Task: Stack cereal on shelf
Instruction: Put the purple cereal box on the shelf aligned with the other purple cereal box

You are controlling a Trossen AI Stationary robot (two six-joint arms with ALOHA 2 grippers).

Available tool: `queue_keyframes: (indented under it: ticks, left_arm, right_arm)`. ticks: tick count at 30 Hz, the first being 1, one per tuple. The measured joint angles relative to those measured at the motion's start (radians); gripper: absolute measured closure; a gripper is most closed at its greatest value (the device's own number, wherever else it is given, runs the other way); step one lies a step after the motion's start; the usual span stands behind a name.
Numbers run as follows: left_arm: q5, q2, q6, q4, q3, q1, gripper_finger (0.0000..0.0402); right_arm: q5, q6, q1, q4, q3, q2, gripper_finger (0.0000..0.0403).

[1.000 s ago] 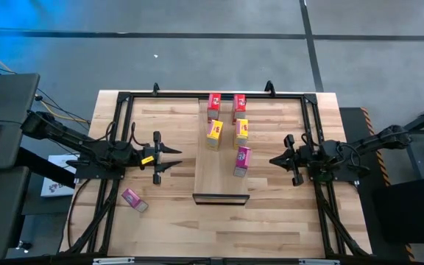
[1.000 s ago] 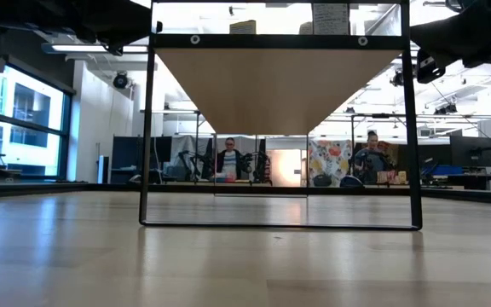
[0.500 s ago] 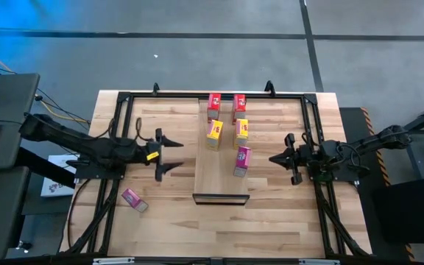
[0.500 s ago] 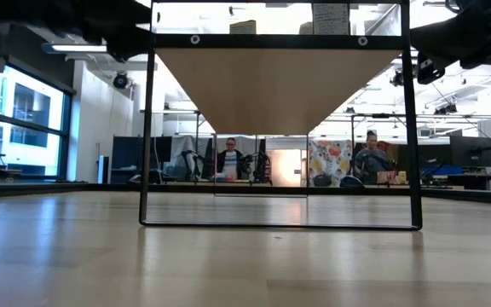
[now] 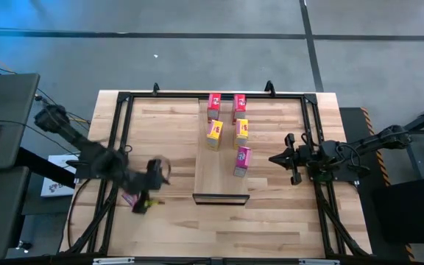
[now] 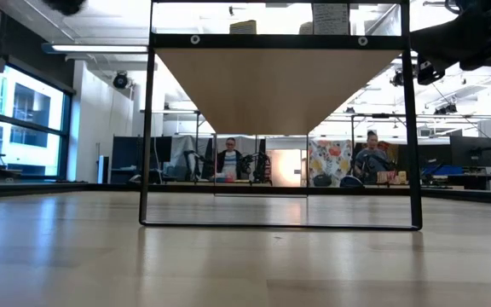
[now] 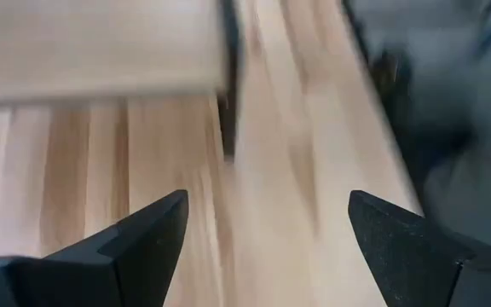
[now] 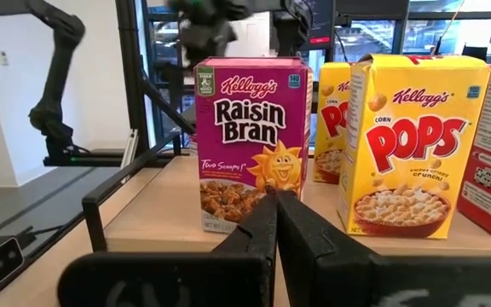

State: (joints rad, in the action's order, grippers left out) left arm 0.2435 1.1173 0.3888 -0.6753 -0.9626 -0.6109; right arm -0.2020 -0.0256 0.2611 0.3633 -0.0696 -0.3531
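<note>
The shelf (image 5: 219, 173) is a light-wood plank with a dark bar at its near end. On it stand two red cereal boxes (image 5: 214, 103), two yellow ones (image 5: 213, 132) and a magenta one (image 5: 242, 160). Another magenta box (image 5: 131, 199) lies on the table near the left edge, partly under my left arm. My left gripper (image 5: 159, 172) hangs blurred just to that box's right and is open (image 7: 267, 247), with nothing between its fingers. My right gripper (image 5: 274, 158) is shut, level, right of the shelf, pointing at the magenta box (image 8: 252, 136).
A black frame (image 5: 124, 99) runs round the tabletop. In the low view the shelf (image 6: 280, 85) shows from below, on a dark stand. People sit in the room behind the table (image 6: 228, 162).
My left gripper has swung from the middle left of the table toward the near edge and tipped downward. It now hangs beside the magenta box that lies on the table. The boxes and my right arm have kept still.
</note>
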Motion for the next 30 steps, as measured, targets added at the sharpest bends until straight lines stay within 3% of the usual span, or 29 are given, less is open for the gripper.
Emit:
queue_keyframes:
  ticks: [5, 8, 13, 20, 30]
  left_arm:
    - [0.024, 0.156, -0.019, -0.273, -0.086, -0.152, 0.0087]
    - [-0.004, 0.216, 0.071, -0.378, -0.111, -0.208, 0.0087]
    - [-0.111, 0.268, 0.185, -0.421, -0.146, -0.265, 0.0087]
    - [-0.064, 0.282, 0.176, -0.499, -0.169, -0.294, 0.0087]
    - [-0.111, 0.282, 0.148, -0.576, -0.168, -0.326, 0.0087]
  right_arm:
    - [0.000, 0.002, 0.000, -0.003, 0.000, 0.000, 0.0403]
    - [0.000, 0.022, 0.000, -0.001, 0.000, 0.000, 0.0403]
    - [-0.001, 0.025, 0.000, -0.001, 0.000, 0.000, 0.0403]
    - [-0.001, 0.046, 0.000, -0.003, 0.000, 0.000, 0.0403]
    - [-0.002, 0.051, 0.000, -0.008, 0.000, 0.000, 0.0403]
